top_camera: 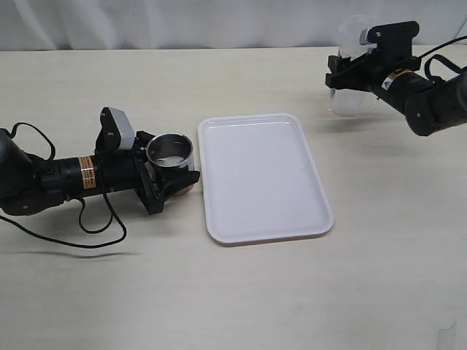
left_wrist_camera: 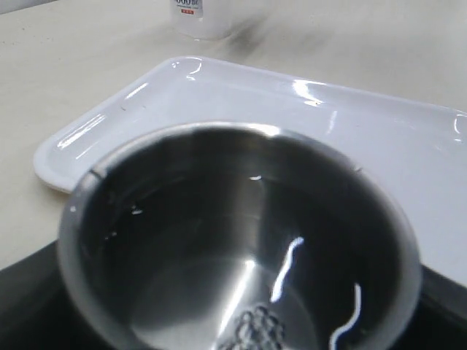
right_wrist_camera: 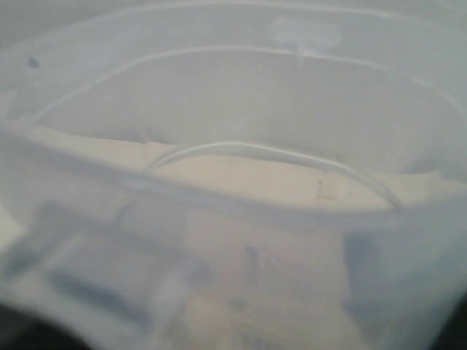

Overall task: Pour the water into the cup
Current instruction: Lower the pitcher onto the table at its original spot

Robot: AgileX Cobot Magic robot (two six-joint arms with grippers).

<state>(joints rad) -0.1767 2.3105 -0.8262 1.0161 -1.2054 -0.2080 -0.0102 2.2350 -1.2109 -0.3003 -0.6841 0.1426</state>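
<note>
Left gripper (top_camera: pixel 166 182) clasps the steel cup (top_camera: pixel 171 152) left of the white tray (top_camera: pixel 259 175). Right gripper (top_camera: pixel 352 69) grips the translucent tumbler (top_camera: pixel 349 102), far right.

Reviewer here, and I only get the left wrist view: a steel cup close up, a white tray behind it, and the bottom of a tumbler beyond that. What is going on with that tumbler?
Observer: In the exterior view the tumbler is at the far right, and the right tool is closed around it.
Reviewer: Is it tipped or upright?
Observer: It looks upright. I cannot tell whether its base rests on the table.
Reviewer: And what holds my cup?
Observer: The left tool grips the cup from both sides. The cup is just left of the tray, not on it.
</note>
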